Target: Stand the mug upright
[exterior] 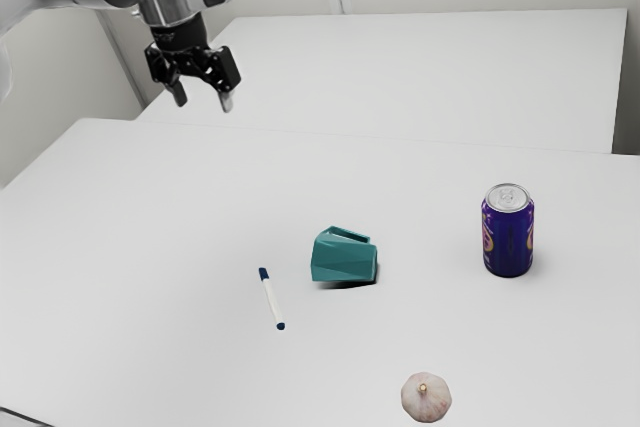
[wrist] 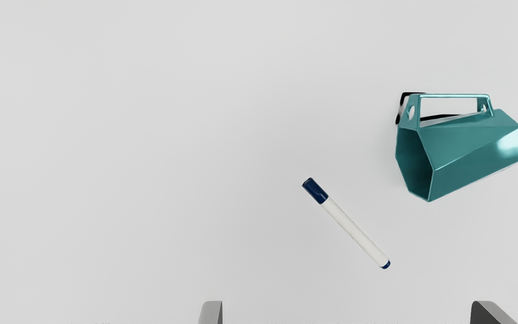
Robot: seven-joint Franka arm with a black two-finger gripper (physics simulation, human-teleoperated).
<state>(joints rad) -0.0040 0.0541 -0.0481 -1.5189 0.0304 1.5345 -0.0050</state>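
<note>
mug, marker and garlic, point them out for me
Mug (wrist: 470, 157), wrist view: the teal outer side wall.
Marker (wrist: 353, 231), wrist view: the white barrel, between its blue ends.
Garlic (exterior: 426, 404), exterior view: the pale bulb, below its stem.

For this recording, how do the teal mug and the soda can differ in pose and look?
The mug lies on its side, while the can stands upright. The mug is plain teal with flat facets; the can is round and dark blue-purple with printed artwork. The mug has a handle, the can none. Both rest on the white table, apart from each other.
</note>
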